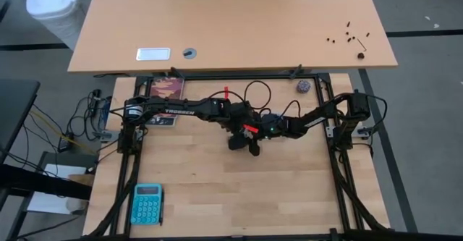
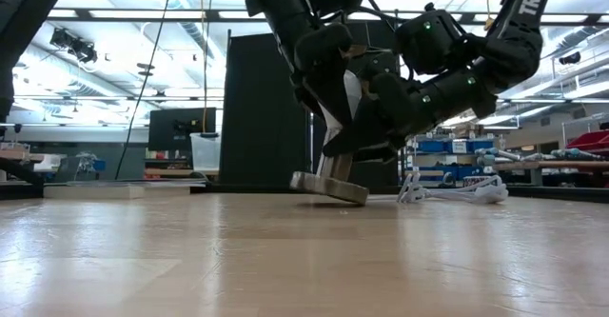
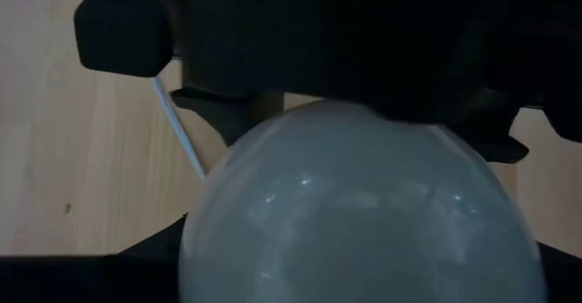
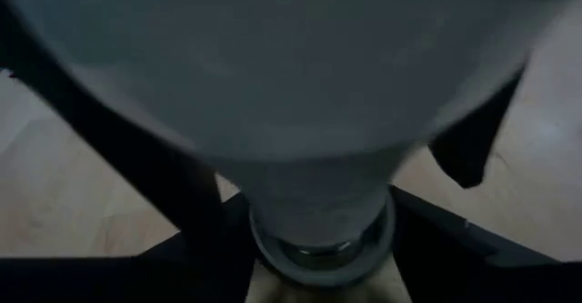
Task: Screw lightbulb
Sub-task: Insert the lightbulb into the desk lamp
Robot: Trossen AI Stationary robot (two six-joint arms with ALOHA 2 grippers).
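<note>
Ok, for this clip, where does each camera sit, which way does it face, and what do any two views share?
High view: above the table, looking straight down; both arms meet mid-table, left gripper and right gripper side by side.
Low view: at table-top height, looking level across into the room; both arms come together above the lamp's base disc, which sits tilted.
Left wrist view: on the left wrist, filled by the lightbulb.
Right wrist view: on the right wrist, looking along the bulb to its screw base.
Shared: both wrist views show the same bulb close up.

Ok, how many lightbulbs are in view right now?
1: the lightbulb, mid-table where the two arms meet, its neck at the socket above the lamp's tilted base disc. The arms could hide another.
</note>
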